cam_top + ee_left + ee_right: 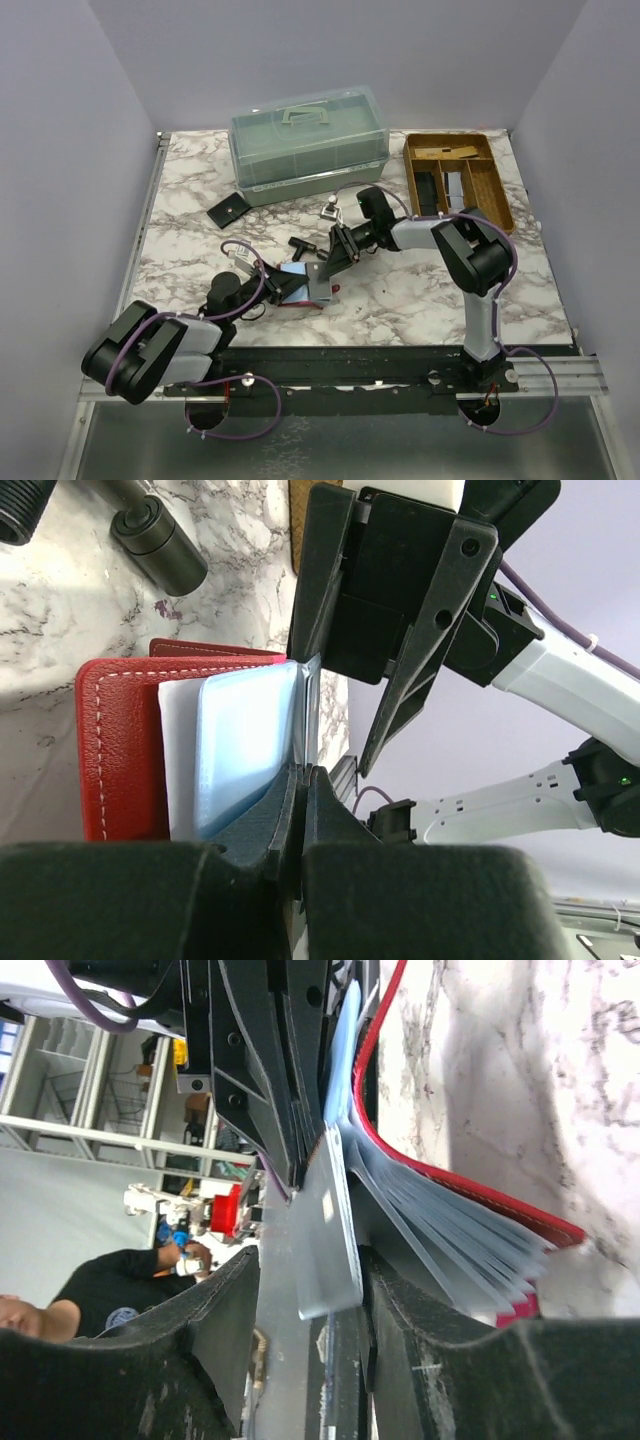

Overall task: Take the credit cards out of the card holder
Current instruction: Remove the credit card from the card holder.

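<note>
left hand (303, 780): clenched, tips pinched together at the open edge of the card holder (115, 740); cannot tell which leaf they grip
right hand (310, 1280): released, fingers (225, 1310) apart either side of the grey card (328, 1210)
card holder: red, held open above the tabletop (400, 300) between both hands
blue card (245, 740): in the holder, sticking out over the red cover
grey card: edge standing out of the holder's fanned sleeves

Left wrist view: the left hand (303, 780) hides the lower edges of the red card holder (120, 750) and the pale blue card (245, 745). Top view: the card count is indeterminable, as the right hand (325, 262) overlaps the cards. The wooden tray (497, 180) contents are too small to identify.
</note>
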{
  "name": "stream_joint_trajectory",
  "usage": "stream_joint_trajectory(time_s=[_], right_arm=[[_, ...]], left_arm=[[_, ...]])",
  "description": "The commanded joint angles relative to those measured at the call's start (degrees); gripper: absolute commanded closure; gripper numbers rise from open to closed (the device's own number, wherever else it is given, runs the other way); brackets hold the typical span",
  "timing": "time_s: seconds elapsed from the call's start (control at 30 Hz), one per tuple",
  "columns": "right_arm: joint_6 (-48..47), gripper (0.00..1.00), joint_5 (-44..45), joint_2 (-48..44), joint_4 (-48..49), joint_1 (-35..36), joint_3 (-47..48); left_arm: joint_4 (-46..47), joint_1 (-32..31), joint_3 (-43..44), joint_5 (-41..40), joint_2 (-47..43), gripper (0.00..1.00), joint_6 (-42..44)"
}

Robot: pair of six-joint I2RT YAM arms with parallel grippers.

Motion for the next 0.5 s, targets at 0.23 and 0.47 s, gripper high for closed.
stream_joint_trajectory(time_s=[0.23, 0.47], right_arm=[[-14.9, 0.38, 5.2, -3.0, -11.7, -4.8, 2.6], [-19.2, 0.28, 8.8, -1.3, -16.2, -7.1, 3.2]], left_arm=[[-3.0, 1.2, -0.2, 1.0, -5.6, 1.00, 4.3], [-4.6, 1.2, -1.6, 1.8, -11.2, 1.00, 3.7]])
